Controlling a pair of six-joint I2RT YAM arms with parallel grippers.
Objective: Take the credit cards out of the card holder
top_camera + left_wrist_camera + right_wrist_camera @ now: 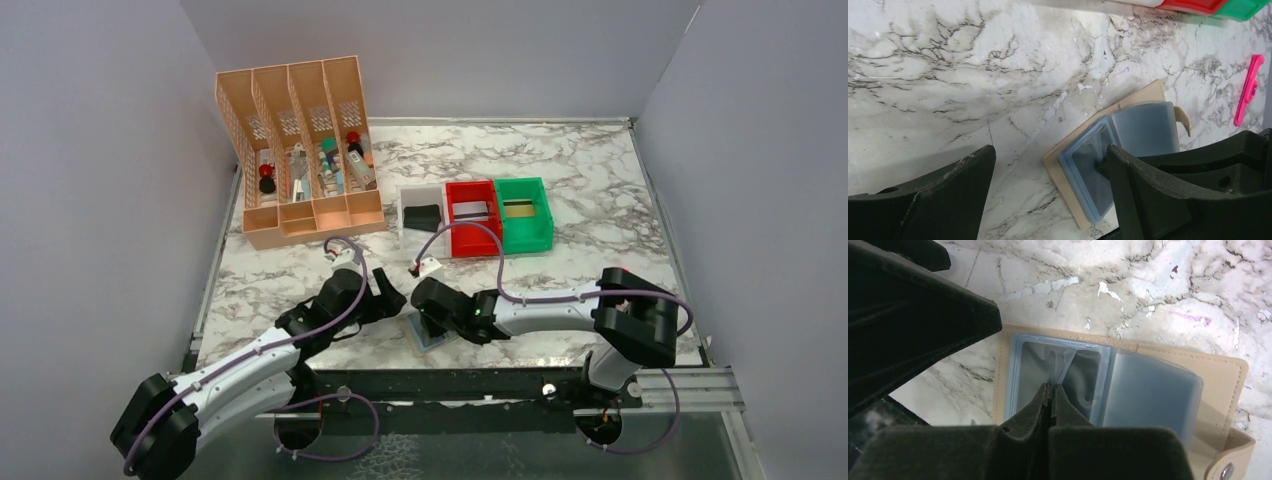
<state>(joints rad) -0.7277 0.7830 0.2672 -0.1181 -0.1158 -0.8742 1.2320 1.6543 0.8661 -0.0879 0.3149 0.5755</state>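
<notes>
The tan card holder (430, 338) lies open near the table's front edge, its pale blue-grey pockets up (1148, 390). My right gripper (1052, 386) is shut, its tips pinching a thin clear pocket leaf at the holder's middle; it also shows in the top view (428, 318). The pockets beside it look dark grey; I cannot tell whether a card is inside. My left gripper (1048, 155) is open and empty just left of the holder (1143, 125), its right finger over the holder's edge. A black card (424, 215) lies in the white bin, a grey one (472, 210) in the red bin.
The white bin (405, 205), red bin (458, 237) and green bin (541, 228) stand in a row mid-table. The tall orange organiser (300, 215) is at the back left. A pink stick (1248, 90) lies right of the holder.
</notes>
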